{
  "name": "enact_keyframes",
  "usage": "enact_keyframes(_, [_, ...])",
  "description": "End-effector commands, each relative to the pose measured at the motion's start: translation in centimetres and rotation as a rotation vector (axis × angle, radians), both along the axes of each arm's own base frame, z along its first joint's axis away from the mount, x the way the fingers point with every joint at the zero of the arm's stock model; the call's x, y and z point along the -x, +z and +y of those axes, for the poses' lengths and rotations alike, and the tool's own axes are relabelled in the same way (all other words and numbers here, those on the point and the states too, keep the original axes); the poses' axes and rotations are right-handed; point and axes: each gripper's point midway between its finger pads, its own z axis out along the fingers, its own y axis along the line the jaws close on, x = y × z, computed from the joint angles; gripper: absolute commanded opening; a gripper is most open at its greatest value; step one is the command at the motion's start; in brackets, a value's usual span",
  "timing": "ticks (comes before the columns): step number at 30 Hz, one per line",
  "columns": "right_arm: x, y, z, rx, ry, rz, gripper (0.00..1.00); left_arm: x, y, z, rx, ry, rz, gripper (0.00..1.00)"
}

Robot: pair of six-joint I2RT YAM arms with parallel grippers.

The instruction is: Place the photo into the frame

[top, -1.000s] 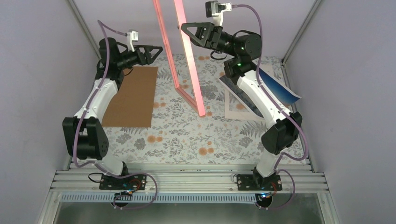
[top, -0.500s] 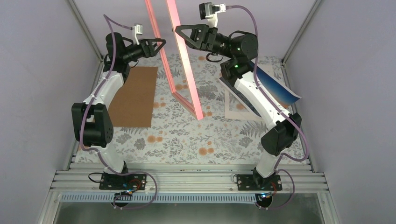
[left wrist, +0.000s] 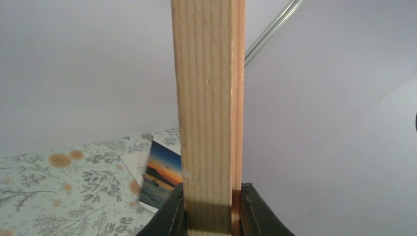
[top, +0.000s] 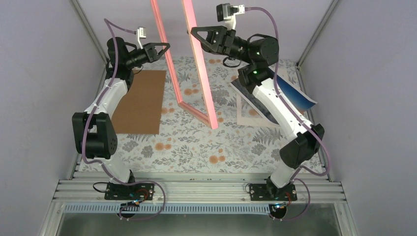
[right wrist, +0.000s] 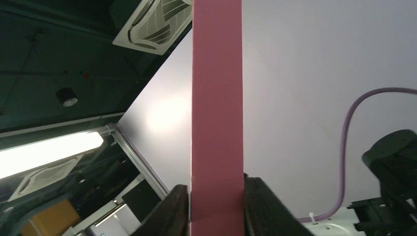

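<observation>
Pink frame (top: 200,64) shows bare pale wood on its back.

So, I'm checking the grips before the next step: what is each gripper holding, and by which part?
Both hold the frame, upright in the air. The left gripper clamps its left long rail and the right gripper its right long rail.

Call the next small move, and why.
Probably open the right gripper and back it away from its rail, while the left keeps holding the frame up: left gripper and right gripper each clamp a side rail, it is tilted steeply up, and the photo lies untouched.
</observation>
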Motion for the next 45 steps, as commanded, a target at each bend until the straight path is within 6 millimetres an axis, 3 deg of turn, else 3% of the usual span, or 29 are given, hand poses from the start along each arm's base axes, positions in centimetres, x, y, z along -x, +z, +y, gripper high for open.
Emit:
enact_keyframes(1, [-0.2,0.4,-2.9,-0.015,-0.116,-0.019,0.37,2.1,2.5,1.4,-0.02,0.008,-0.098,0.02])
enact_keyframes(4, [-1.7,-3.9,-4.1,0.078,-0.187,0.062,0.72,3.0,1.9,2.6,-0.05,0.007,-0.048,0.03])
enact_keyframes(6, [-3.3,-7.3,-5.0,0.15,-0.246,0.114,0.84,3.7,1.2,3.3,-0.079,0.026,-0.006,0.02])
enact_keyframes(7, [-4.2,-9.1,-5.6,0.184,-0.28,0.139,0.96,3.9,0.5,3.6,-0.097,0.043,0.025,0.02])
enact_keyframes(8, [-5.0,-10.8,-6.3,0.221,-0.315,0.168,0.98,4.2,-0.3,3.8,-0.119,0.061,0.058,0.02])
enact_keyframes(12, [-8.0,-16.9,-9.8,0.361,-0.47,0.228,1.0,5.7,-4.5,4.6,-0.225,0.12,0.203,0.02])
enact_keyframes(17, [-10.1,-21.9,-14.5,0.547,-0.689,0.223,1.0,7.7,-8.9,6.8,-0.366,0.248,0.343,0.02])
enact_keyframes(21, [-10.7,-24.8,-17.0,0.699,-0.832,0.133,1.0,9.5,-12.5,8.7,-0.501,0.328,0.448,0.02])
enact_keyframes(27, [-10.2,-29.0,-18.5,0.905,-0.882,-0.005,1.0,11.0,-17.0,11.4,-0.683,0.427,0.606,0.02])
enact_keyframes(35, [-9.6,-35.8,-21.5,1.225,-0.893,-0.079,1.0,11.9,-22.1,11.8,-0.811,0.504,0.725,0.02])
enact_keyframes(45, [-7.9,-41.9,-24.0,1.375,-0.827,-0.003,1.0,10.8,-28.5,9.6,-0.876,0.467,0.879,0.02])
